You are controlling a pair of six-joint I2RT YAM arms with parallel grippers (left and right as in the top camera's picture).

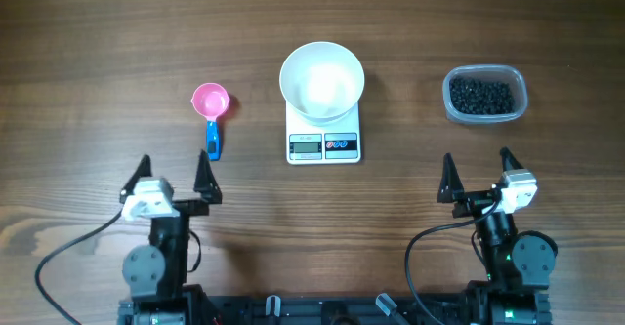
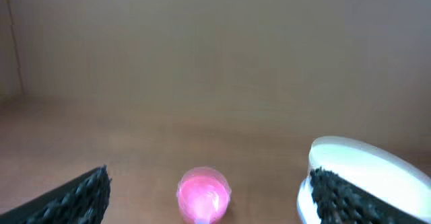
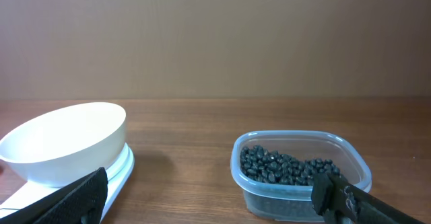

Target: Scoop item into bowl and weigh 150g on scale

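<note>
spreading across every view is the brown wood-grain worktop (image 1: 88,42). at its near edge stand the two arms, the left arm (image 1: 156,252) and the right arm (image 1: 506,247). the left fingers (image 1: 206,179) are spread wide and released, gripping nothing, with bare wood between them. the right fingers (image 1: 449,181) are likewise spread apart and hold nothing.

at the middle of the worktop the white bowl (image 1: 322,79) sits on the scale (image 1: 323,146). it covers the scale's back part and leaves the front strip showing, with its grey display and two round buttons. whatever is written there is too small to read. the bowl looks empty inside.

well to the right of the scale, straight out from the right fingers, is the clear plastic tub (image 1: 520,96). the black beans (image 1: 480,97) lie heaped in it, filling its lower part in the right wrist view.

well to the left of the scale lies the pink scoop (image 1: 211,101), its open cup facing up. its blue handle (image 1: 213,142) points back toward the left fingers. the left wrist view is blurred, showing the scoop only as a pink blob.
</note>
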